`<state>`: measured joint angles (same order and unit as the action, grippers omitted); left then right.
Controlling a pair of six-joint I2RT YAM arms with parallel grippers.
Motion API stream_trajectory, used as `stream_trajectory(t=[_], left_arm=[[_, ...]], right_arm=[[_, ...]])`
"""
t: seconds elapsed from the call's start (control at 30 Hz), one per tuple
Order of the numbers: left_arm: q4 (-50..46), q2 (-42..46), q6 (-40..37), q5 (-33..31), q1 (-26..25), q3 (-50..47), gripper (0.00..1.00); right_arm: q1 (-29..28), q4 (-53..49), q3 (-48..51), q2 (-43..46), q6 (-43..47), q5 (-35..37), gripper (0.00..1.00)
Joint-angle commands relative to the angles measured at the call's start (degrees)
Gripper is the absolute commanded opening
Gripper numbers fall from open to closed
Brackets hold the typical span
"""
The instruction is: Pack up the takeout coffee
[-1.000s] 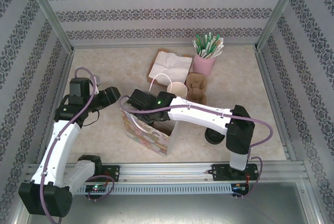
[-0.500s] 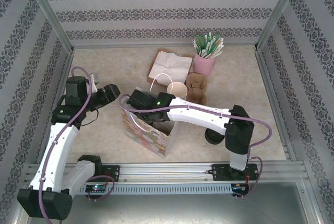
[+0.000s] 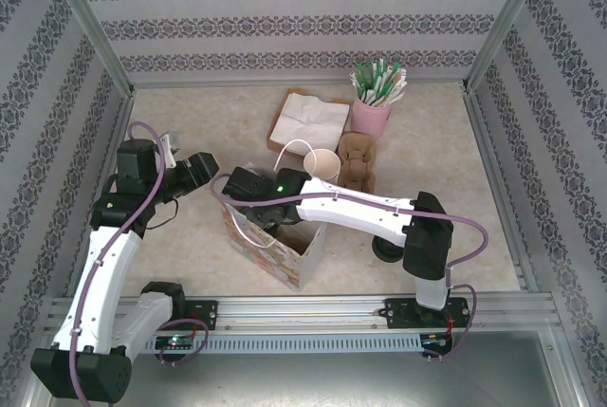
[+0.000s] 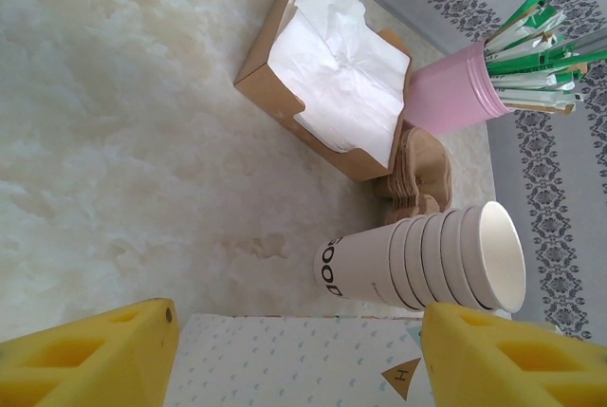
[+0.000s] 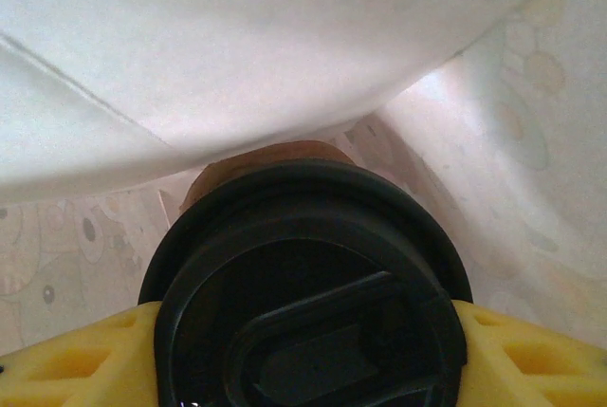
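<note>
Down inside the pastel-patterned paper gift bag (image 3: 272, 248), near six o'clock on the table, is the takeout coffee (image 5: 303, 274), a paper cup under a round black plastic sip lid. It's probably light, crushable and sloshy, so best gripped upright just beneath the lid rim. The right gripper (image 5: 303, 369) pinches it, yellow fingers (image 5: 66, 355) against either side. At the bag's ten o'clock, the left gripper (image 4: 302, 355) hangs spread wide, holding nothing.

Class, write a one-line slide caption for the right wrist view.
Right gripper holds the black-lidded takeout coffee inside the paper bag, between its pale walls.
</note>
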<state>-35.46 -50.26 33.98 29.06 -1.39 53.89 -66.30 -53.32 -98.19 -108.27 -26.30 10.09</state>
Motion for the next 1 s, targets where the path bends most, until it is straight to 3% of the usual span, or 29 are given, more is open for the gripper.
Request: stream_trajectory(t=[0.0,0.5,0.97], left_arm=[[0.49,0.93,0.45,1.23,0.51,1.82,0.69],[0.32,1.26,0.45,1.62,0.42,2.18,0.69],[-0.48,1.28,-0.24,1.96,0.35,3.38,0.69]], right_arm=[[-0.76,-6.80,-2.55,-1.12,-2.17,1.30,0.61],[-1.10,-7.83,-6.52,0.04,-3.58,1.65,0.81],[-0.93,-14.35,-11.96,3.22,-6.99,0.15,0.83]])
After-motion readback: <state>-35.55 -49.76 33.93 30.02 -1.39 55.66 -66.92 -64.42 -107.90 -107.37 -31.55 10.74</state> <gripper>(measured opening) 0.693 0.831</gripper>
